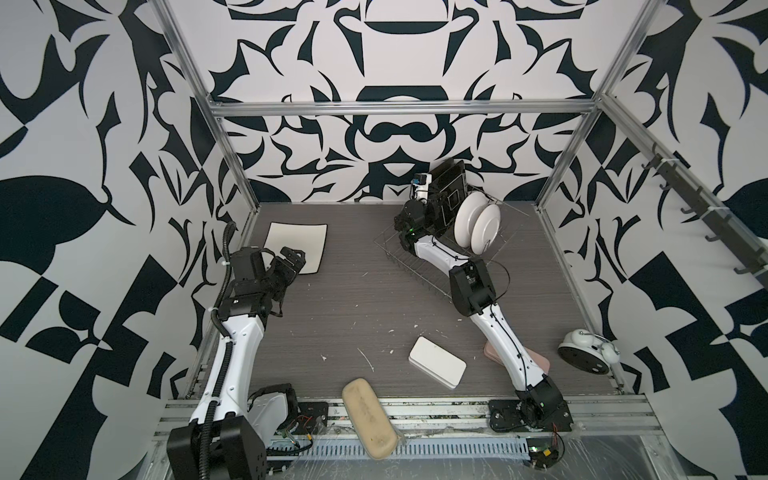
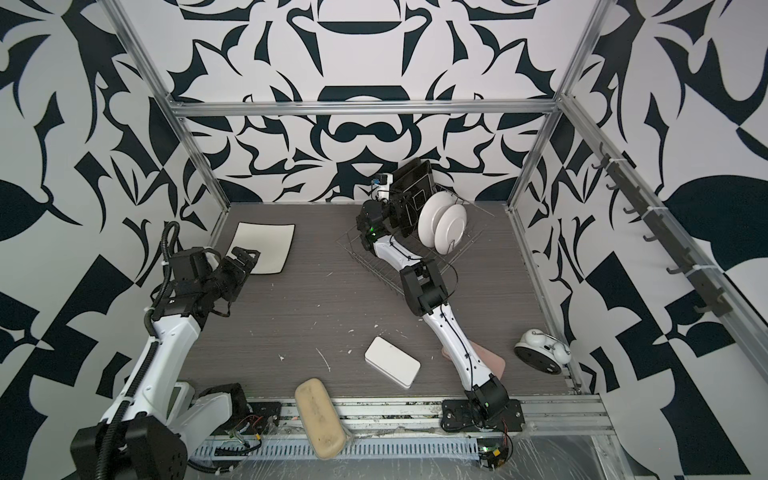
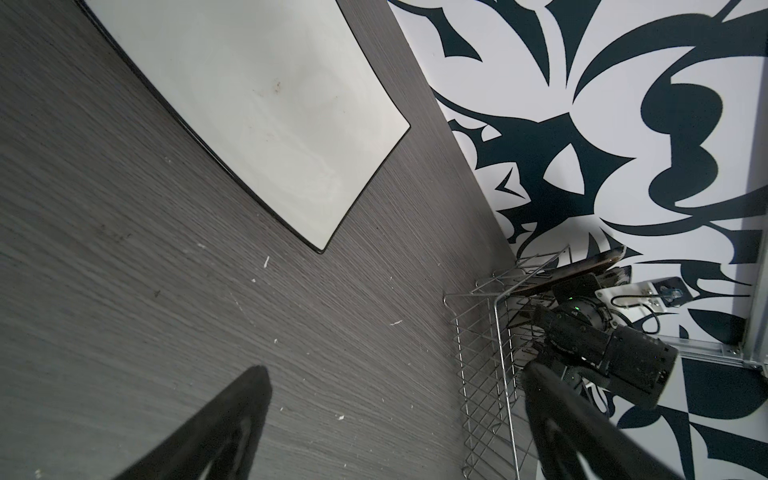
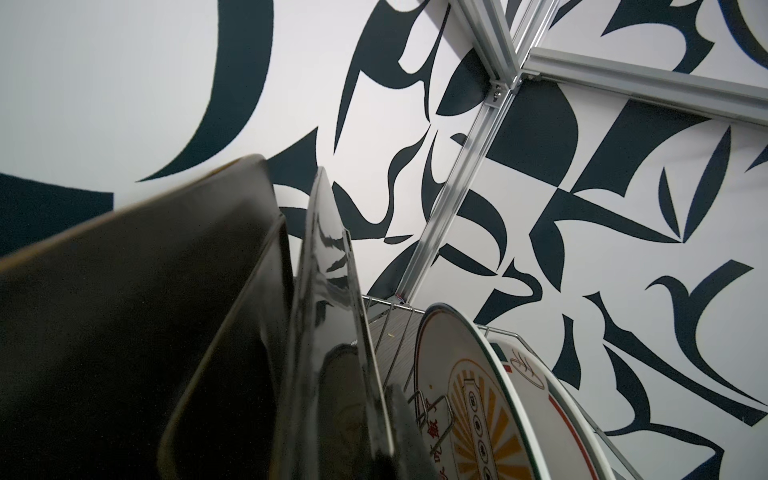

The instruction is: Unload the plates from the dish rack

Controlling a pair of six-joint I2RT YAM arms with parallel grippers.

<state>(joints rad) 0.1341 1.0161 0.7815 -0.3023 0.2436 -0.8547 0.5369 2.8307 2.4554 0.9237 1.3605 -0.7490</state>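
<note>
The left gripper (image 1: 296,259) hangs wide open at the edge of the one white square plate (image 1: 297,241), which lies flat on the table. The right gripper (image 1: 434,204) looks pinched on one of two black square plates (image 1: 451,189) standing in the dish rack (image 1: 415,266). I'd lift it straight up, clear of the prongs and the two round plates (image 1: 471,216).
</note>
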